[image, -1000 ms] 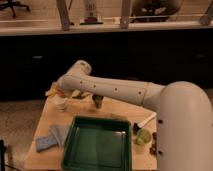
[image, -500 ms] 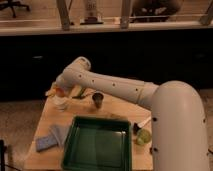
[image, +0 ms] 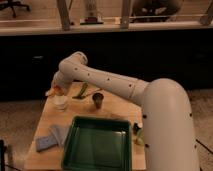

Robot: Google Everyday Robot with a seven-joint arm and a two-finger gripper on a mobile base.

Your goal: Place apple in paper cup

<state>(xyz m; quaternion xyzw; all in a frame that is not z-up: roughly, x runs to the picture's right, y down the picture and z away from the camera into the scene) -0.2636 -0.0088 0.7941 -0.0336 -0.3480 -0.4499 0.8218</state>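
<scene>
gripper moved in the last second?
Yes, slightly. The gripper has shifted sideways above the paper cup, judged against the dark metal cup, which stayed put.

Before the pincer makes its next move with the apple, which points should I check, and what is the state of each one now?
1. Pincer is directly above the paper cup: ok.
2. Apple is at the pincer, above the cup: ok.
3. Grip on the apple is firm: cannot tell.
4. Paper cup stands upright on the table: ok.
5. Cup mouth is free inside: cannot tell.
6. Dark metallic cup stands apart from the paper cup: ok.
</scene>
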